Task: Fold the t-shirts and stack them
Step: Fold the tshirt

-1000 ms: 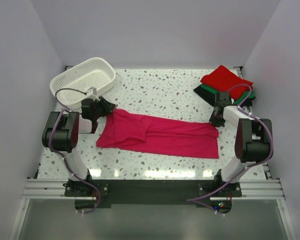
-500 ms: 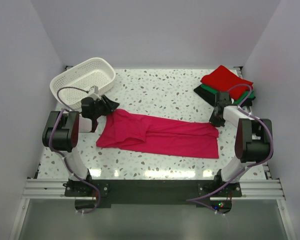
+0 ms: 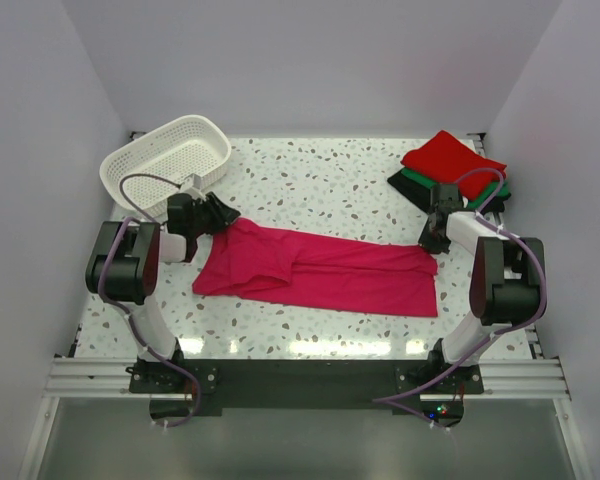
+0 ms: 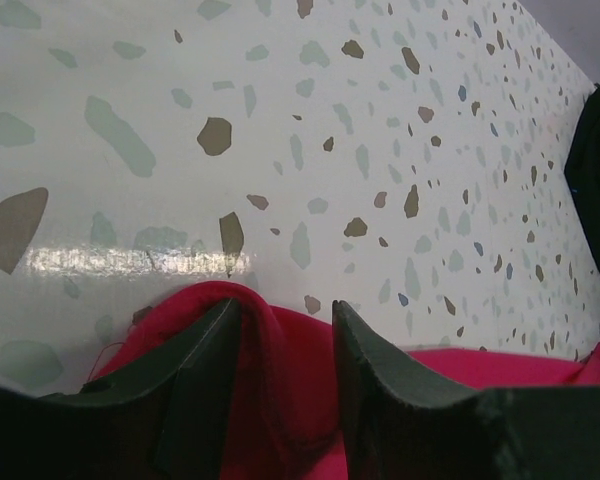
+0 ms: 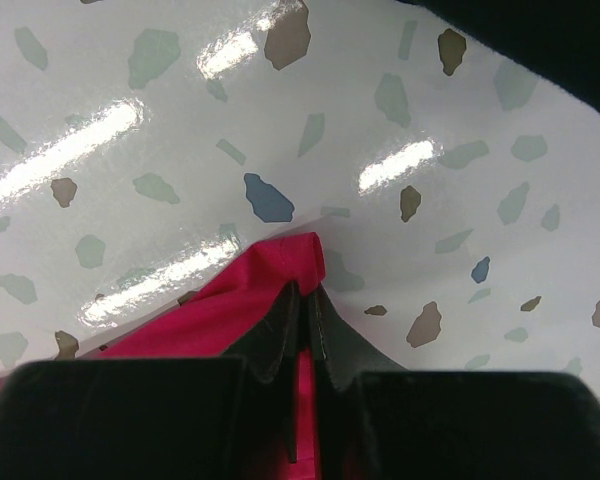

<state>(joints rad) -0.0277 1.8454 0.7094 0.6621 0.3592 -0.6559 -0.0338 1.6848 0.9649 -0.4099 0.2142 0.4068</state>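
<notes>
The magenta-pink t-shirt (image 3: 320,268) lies flat, folded into a long strip across the table's middle. My left gripper (image 3: 223,214) is at its far left corner. In the left wrist view my left gripper (image 4: 285,310) is open, and a raised fold of the pink shirt (image 4: 290,380) lies between the jaws. My right gripper (image 3: 430,240) is at the shirt's far right corner. In the right wrist view it (image 5: 302,290) is shut on the pink shirt's corner (image 5: 230,310). The folded red t-shirt (image 3: 450,158) lies on the green one (image 3: 420,181) and the black one (image 3: 404,187) at the back right.
A white lattice basket (image 3: 165,160) stands at the back left, just behind my left gripper. The shirt stack sits close behind my right gripper; its black edge shows in the right wrist view (image 5: 540,40). White walls surround the speckled table (image 3: 320,185).
My left gripper has shifted slightly at the shirt's far left corner. The pink shirt and my right arm have not moved.
</notes>
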